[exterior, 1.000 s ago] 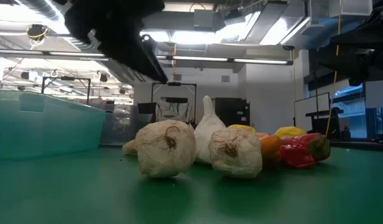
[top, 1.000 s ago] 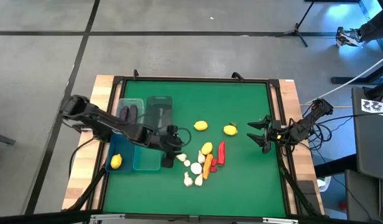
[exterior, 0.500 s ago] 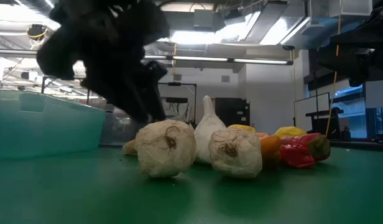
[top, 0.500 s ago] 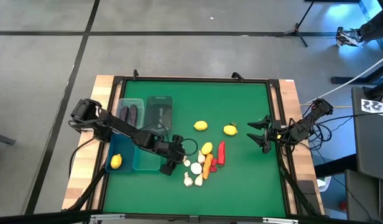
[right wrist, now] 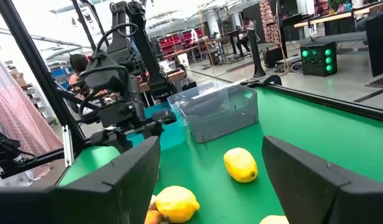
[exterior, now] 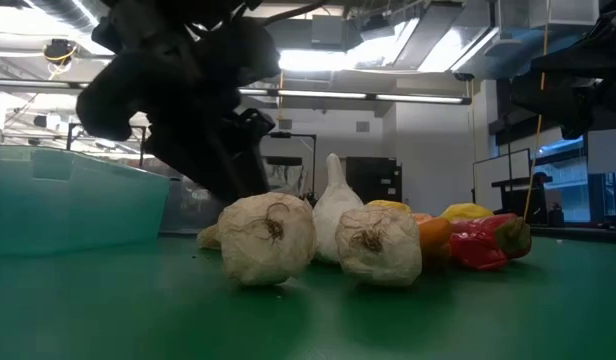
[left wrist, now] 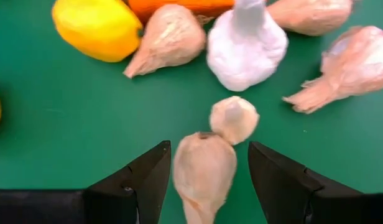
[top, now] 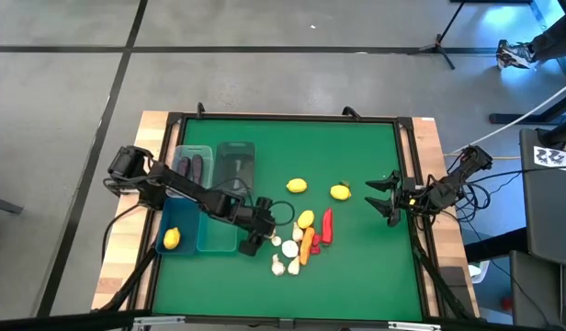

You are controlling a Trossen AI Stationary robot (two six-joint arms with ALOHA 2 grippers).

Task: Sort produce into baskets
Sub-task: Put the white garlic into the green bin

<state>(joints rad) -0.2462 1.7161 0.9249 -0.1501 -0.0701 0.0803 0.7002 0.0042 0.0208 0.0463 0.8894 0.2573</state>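
My left gripper (top: 257, 241) is open and low over the green table, at the left side of the produce pile. In the left wrist view its fingers (left wrist: 208, 155) stand on either side of a pale garlic bulb (left wrist: 204, 174) that lies on the table; I see no touch. Beyond it lie more garlic bulbs (left wrist: 246, 43), a lemon (left wrist: 97, 28) and the carrot (top: 307, 245). A red pepper (top: 327, 225) lies at the pile's right. Four baskets stand at the left: one (top: 193, 165) holds eggplants, one (top: 173, 237) a lemon. My right gripper (top: 384, 198) waits open at the right edge.
Two loose lemons (top: 297, 186) (top: 340, 192) lie on the table beyond the pile. The clear grey basket (top: 235, 165) and a teal basket (top: 216, 234) stand right beside my left arm. Bare green table lies at the far side and near the front edge.
My left gripper has gone down closer to the table, coming to the garlic at the pile's left side. The produce has stayed where it was.
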